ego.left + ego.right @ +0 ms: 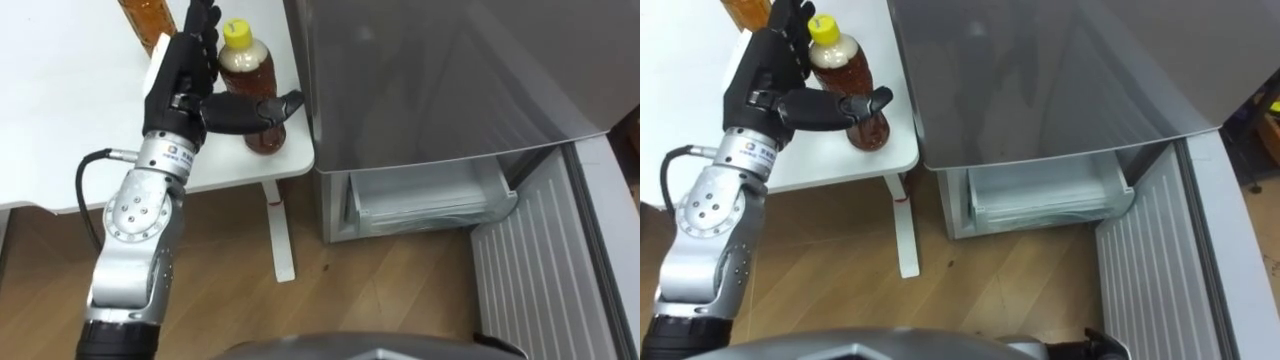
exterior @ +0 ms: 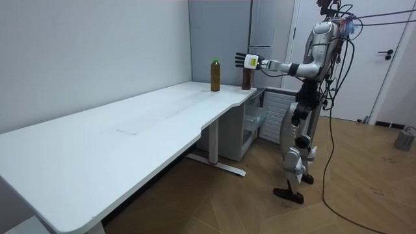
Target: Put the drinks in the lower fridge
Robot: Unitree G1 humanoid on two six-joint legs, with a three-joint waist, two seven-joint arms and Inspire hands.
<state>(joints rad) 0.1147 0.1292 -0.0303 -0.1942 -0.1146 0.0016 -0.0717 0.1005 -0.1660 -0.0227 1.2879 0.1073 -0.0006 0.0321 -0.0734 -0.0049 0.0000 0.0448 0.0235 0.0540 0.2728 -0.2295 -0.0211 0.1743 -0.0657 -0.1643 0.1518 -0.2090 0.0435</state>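
Upper left, the left hand (image 1: 185,75) spreads open around the bottle (image 1: 248,68), thumb across its front. Next, it should close firmly and lift.

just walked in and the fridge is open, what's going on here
The robot stands at the corner of the white desk beside the fridge, whose lower door is open. Its left hand is at the yellow-capped bottle on that corner, fingers straight behind it, thumb across its front, not closed yet. A second bottle stands further back on the desk.
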